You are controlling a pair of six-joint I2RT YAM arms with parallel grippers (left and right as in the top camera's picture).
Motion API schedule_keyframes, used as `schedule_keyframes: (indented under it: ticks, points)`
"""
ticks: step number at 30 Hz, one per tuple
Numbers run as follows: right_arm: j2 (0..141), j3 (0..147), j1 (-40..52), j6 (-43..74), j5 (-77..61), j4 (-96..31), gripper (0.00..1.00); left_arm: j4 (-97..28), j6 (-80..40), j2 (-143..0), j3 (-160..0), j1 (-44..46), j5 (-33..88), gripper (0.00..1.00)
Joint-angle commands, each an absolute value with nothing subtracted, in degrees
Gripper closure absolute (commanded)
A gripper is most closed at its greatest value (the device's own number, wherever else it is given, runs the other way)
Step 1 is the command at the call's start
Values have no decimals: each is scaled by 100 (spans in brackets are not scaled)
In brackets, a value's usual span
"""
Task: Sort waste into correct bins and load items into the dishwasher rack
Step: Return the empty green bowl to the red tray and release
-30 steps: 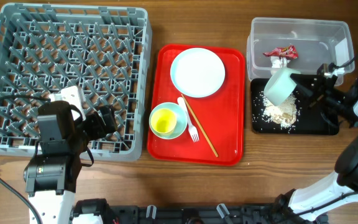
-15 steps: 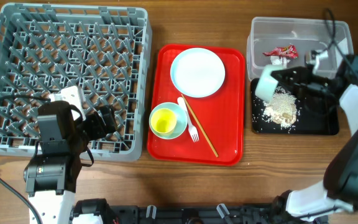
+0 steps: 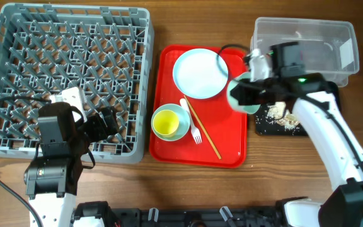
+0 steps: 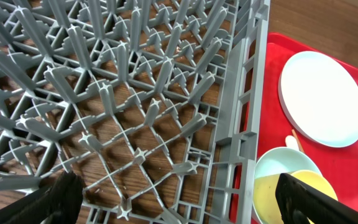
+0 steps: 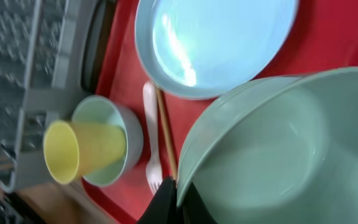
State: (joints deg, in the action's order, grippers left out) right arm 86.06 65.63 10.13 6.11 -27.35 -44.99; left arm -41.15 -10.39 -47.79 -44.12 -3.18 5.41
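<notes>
Your right gripper [image 3: 254, 94] has its jaws pinching the green bowl [image 3: 239, 101] by the rim, up over the red tray's [image 3: 169, 145] right edge mid-counter, just beside the black tray [image 3: 323, 129] with the scraps [image 3: 281, 113]. Your left gripper [image 4: 179, 208] sits jaws spread wide, empty, over the rack [image 3: 74, 38] at the counter's left end. The plate [image 3: 200, 72] and the cup [image 3: 164, 123] in the blue bowl [image 3: 181, 115] are on the red tray.

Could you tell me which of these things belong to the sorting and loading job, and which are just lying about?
Job: dishwasher rack, plate, light blue bowl, yellow cup, chopsticks, white fork, pale green bowl in the right gripper, food scraps, black tray, clear tub.
Lying about: red tray.
</notes>
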Motion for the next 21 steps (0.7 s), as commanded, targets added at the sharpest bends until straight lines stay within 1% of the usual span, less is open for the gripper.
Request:
schedule_keyframes:
  ticks: [1,4,8,13,16,17,20,21]
  points:
    - [8578,6600,1568,471,-2056,-4757,96,-4101,-1092,-4770,-4523,-338,572,0]
    - [8731,6471,2023,469,-1649,-4847,96,-4101,-1092,-4770,-4523,-338,572,0]
    - [9120,6316,2484,552,-1616,-4674,96,-4101,-1094,-4807,-4523,-338,572,0]
    - [9701,6316,2620,812,-1461,-4600,96,-4125,-1092,-4818,-4523,-338,572,0]
    - [9806,6316,2620,812,-1479,-4589,95,-4123,-1092,-4818,-4523,-338,572,0]
    - [9804,6316,2620,812,-1498,-4563,91,-4121,-1092,-4818,-4523,-338,572,0]
    - [9804,6316,2617,926,-1507,-4571,87,-4121,-1092,-4818,-4523,-338,572,0]
    - [9802,6316,2620,930,-1566,-4567,84,-4121,-1092,-4818,-4523,-338,572,0]
